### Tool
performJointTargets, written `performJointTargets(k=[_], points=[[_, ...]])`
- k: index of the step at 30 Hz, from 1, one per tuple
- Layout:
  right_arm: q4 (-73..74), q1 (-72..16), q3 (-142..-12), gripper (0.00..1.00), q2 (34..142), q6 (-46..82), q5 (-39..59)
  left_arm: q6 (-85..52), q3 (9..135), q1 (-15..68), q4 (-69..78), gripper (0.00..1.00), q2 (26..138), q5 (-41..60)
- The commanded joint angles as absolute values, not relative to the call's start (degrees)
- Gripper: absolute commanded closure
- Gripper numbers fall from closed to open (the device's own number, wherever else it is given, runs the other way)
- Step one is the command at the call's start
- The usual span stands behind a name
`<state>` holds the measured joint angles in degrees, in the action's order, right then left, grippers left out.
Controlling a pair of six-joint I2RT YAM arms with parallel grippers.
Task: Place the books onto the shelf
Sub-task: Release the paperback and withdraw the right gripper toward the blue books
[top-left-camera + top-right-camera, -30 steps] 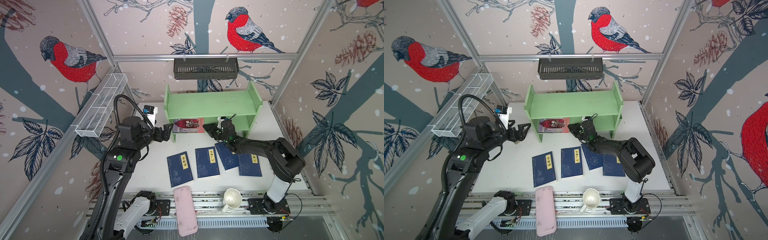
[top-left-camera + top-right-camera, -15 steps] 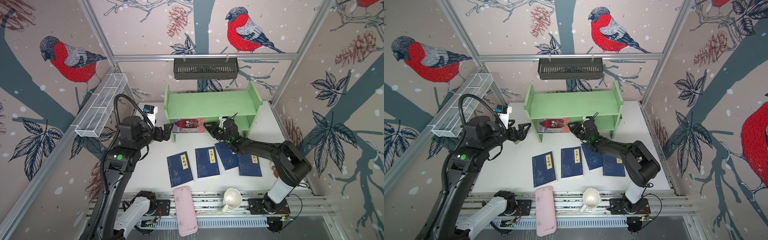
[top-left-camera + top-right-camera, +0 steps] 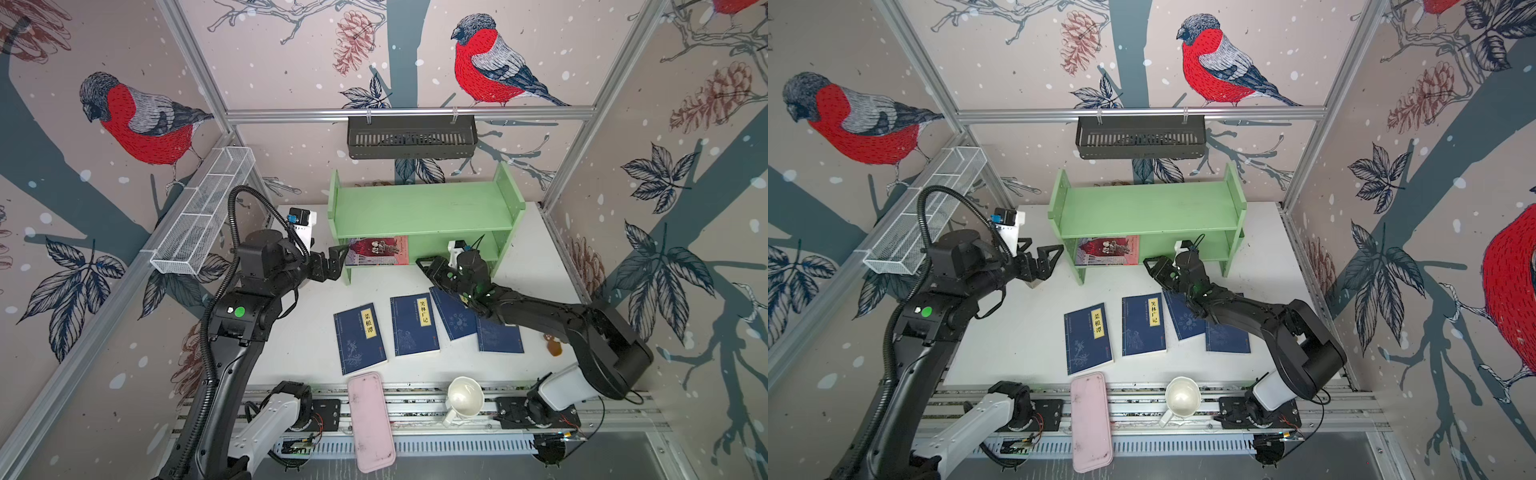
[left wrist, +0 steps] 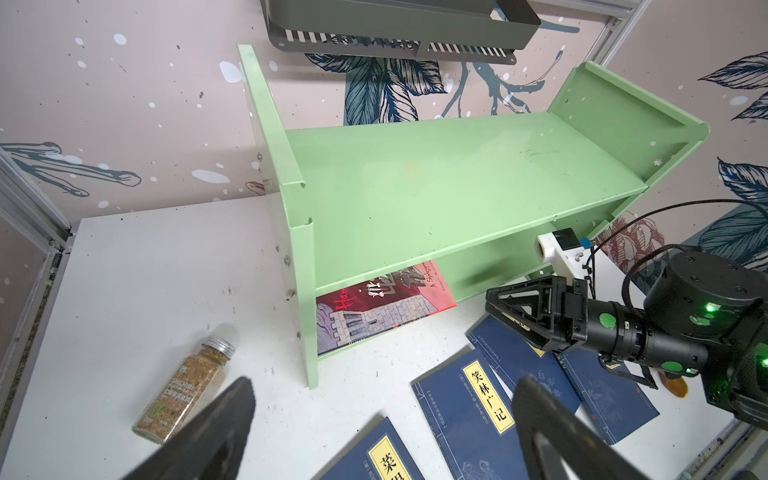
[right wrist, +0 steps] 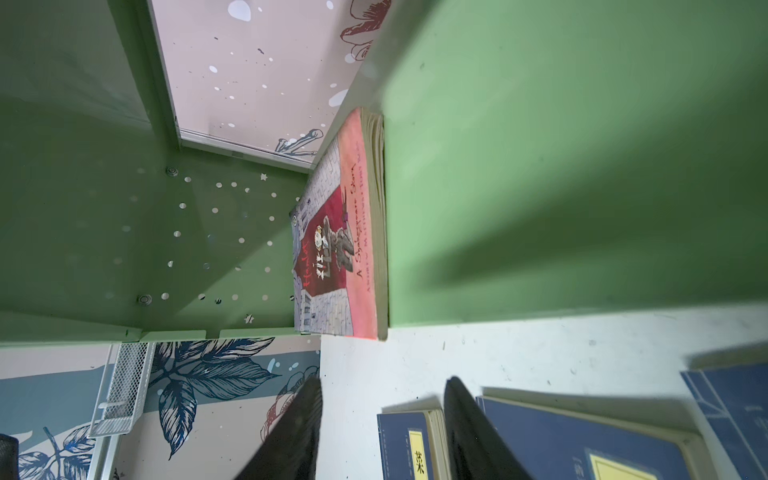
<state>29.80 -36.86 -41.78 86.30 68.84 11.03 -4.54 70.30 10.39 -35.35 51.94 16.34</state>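
Right gripper (image 3: 426,272) (image 5: 382,386): fingers stand apart with nothing between them. Its wrist view shows table and part of a navy book in the gap. The gripper sits low, just in front of the lower tier of the shelf (image 3: 424,208) (image 3: 1150,208), near mid-span and clear of the wood.

Red book (image 3: 378,251) (image 5: 336,232): it lies flat, cover up, on the lower tier, at the end by the left side panel. Its front edge reaches the tier's front. From the right gripper it is ahead and off to one side, near but not touching.

Navy books (image 3: 359,338) (image 3: 1142,324): four lie flat on the table, behind and below the right gripper, in a row in front of the shelf. The two closest to the right gripper overlap at their edges and are partly hidden under the right arm. The other two lie farther out toward the left gripper, apart from each other, with their yellow labels up.

Left gripper (image 3: 338,264) (image 4: 384,386): fingers are spread wide and hold nothing. It hangs outside the shelf's left side panel, with its tips well short of the panel's front edge. It does not touch the panel. The red book is just past that panel from it. A bottle (image 4: 187,386) lies on its side on the table below this gripper.
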Motion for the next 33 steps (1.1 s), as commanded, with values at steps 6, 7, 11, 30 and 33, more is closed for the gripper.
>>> performJointTargets(k=[6, 7, 11, 30, 33], points=[[22.9, -38.0, -37.2, 0.50, 78.7, 65.9, 11.6, -2.8, 70.2, 10.4, -35.3, 0.04, 52.1, 17.6], [21.5, -38.2, -36.4, 0.50, 77.4, 65.4, 11.4, -2.3, 70.1, 10.4, -35.3, 0.04, 52.0, 17.9], [13.9, -38.7, -34.6, 0.50, 72.2, 62.1, 11.3, -0.4, 70.0, 10.4, -36.0, 0.05, 52.1, 20.6], [-14.9, -24.2, -30.3, 0.43, 54.0, 46.0, 13.2, 3.1, 64.4, 13.0, -39.0, 0.05, 53.8, 43.3], [-18.0, -20.3, -30.7, 0.41, 51.8, 44.8, 9.7, 3.5, 64.6, 14.6, -38.3, 0.05, 54.7, 42.4]])
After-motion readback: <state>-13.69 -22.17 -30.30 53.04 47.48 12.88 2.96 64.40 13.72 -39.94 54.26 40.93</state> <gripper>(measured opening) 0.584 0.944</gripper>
